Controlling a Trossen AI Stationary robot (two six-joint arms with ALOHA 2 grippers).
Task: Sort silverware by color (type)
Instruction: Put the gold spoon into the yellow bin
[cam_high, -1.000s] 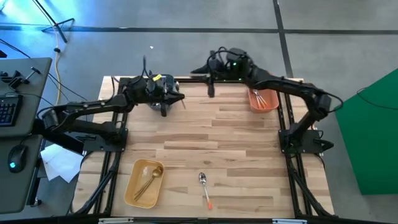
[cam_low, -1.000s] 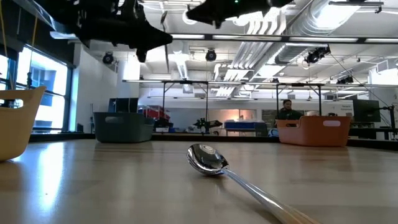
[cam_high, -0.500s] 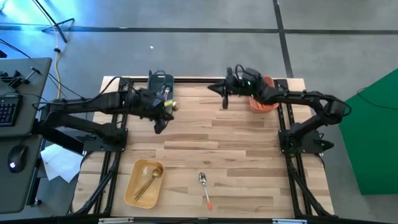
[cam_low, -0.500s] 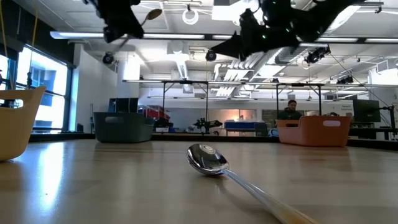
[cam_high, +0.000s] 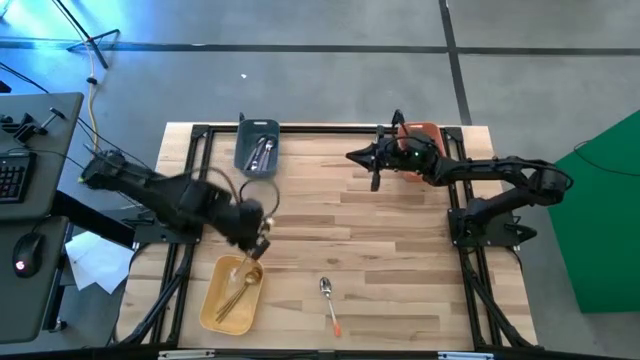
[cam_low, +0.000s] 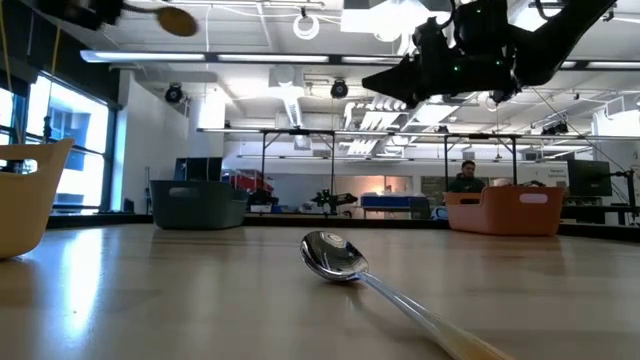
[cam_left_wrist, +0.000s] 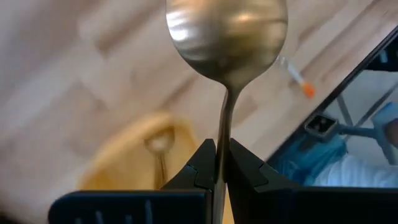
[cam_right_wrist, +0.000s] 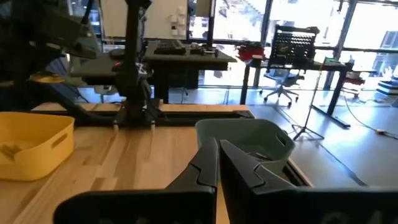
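Note:
My left gripper (cam_high: 258, 238) is shut on an all-gold spoon and hovers over the far end of the yellow bin (cam_high: 212, 305), which holds gold pieces (cam_high: 240, 285). The spoon's bowl (cam_left_wrist: 227, 31) sticks out past the fingers; it also shows high up in the low view (cam_low: 177, 20). My right gripper (cam_high: 375, 180) is shut and empty, in the air beside the orange bin (cam_high: 425, 135). A silver spoon with an orange handle (cam_high: 328, 300) lies flat on the table near the near edge, bowl (cam_low: 335, 255) facing up. My left gripper pinches the gold spoon's thin handle (cam_left_wrist: 222, 146) between its two fingers, just below the neck. The fingers lie along the handle, and the bowl (cam_left_wrist: 227, 31) juts out beyond their tips. The spoon is lifted clear of the table and the yellow bin (cam_left_wrist: 143, 155).
A grey bin (cam_high: 258, 147) with silver-headed pieces stands at the far edge, left of centre. The orange bin is partly hidden by my right arm. Bare wood lies between the bins in the table's middle (cam_high: 340, 220). A person sits in the room far behind (cam_low: 462, 178).
My left gripper has carried the gold spoon from beside the grey bin at the far edge toward the near edge, ending over the yellow bin. My right gripper has drifted from the far edge's middle toward the right and slightly nearer, closing fully.

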